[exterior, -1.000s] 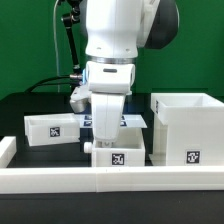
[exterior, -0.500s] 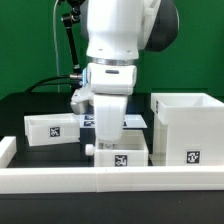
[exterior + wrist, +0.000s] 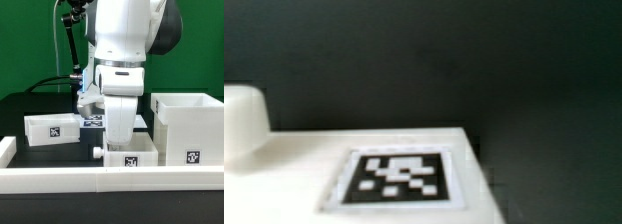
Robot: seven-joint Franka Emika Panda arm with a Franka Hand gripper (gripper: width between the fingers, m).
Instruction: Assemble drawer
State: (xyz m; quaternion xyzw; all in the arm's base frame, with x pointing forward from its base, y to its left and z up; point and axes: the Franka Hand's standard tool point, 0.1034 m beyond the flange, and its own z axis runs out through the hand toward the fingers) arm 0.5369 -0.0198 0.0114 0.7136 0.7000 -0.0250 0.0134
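Note:
A white drawer tray (image 3: 138,150) with a marker tag on its front and a knob (image 3: 97,153) on the exterior view's left side sits just behind the front rail. My gripper (image 3: 122,138) reaches down into it from above. Its fingertips are hidden inside the tray, which travels with the hand. The wrist view shows the tray's white surface with its tag (image 3: 399,178) close up and a rounded white part (image 3: 239,120) beside it, with no fingers in sight. The boxy white housing (image 3: 186,135) stands at the exterior view's right. A second tray (image 3: 52,128) sits at the left.
The long low white rail (image 3: 60,180) edges the table in front. The marker board (image 3: 93,119) lies behind the arm, mostly hidden by it. A black stand with cables (image 3: 70,50) rises at the back left. A narrow gap separates the held tray and the housing.
The arm and the tray under it have slid toward the exterior view's right, closer to the housing. The left tray and the housing have not moved.

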